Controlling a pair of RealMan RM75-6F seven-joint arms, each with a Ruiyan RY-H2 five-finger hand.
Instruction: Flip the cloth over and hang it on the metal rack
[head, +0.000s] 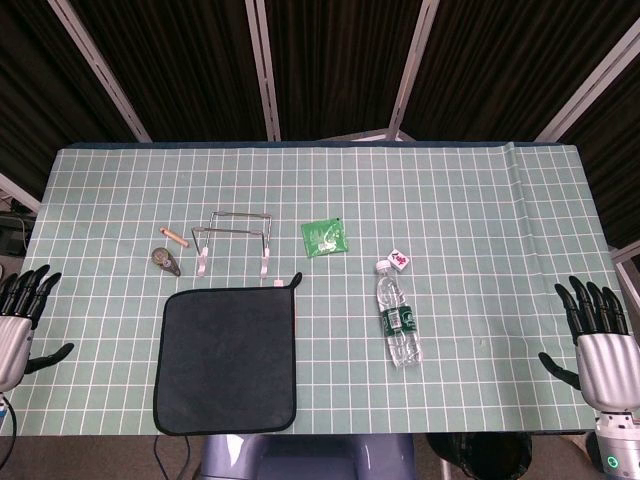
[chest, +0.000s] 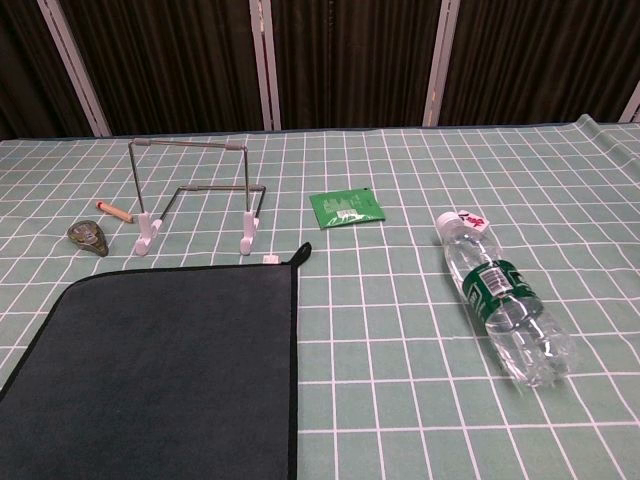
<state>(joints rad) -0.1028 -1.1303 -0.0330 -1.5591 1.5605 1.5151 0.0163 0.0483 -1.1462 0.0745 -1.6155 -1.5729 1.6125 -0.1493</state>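
A dark grey cloth (head: 228, 358) with black edging lies flat near the table's front edge, its corner loop pointing toward the rack; the chest view shows the cloth (chest: 160, 370) at lower left. Just behind it stands the thin metal rack (head: 236, 238) on pinkish feet, seen upright as the rack (chest: 194, 195) in the chest view. My left hand (head: 20, 320) hovers at the far left table edge, fingers spread, holding nothing. My right hand (head: 598, 340) sits at the far right edge, likewise spread and empty. Neither hand shows in the chest view.
A clear water bottle (head: 397, 314) with a green label lies on its side right of the cloth. A green packet (head: 325, 236), a small white-and-red item (head: 399, 259), a brown stick (head: 176, 237) and a dark round object (head: 166, 260) lie around the rack.
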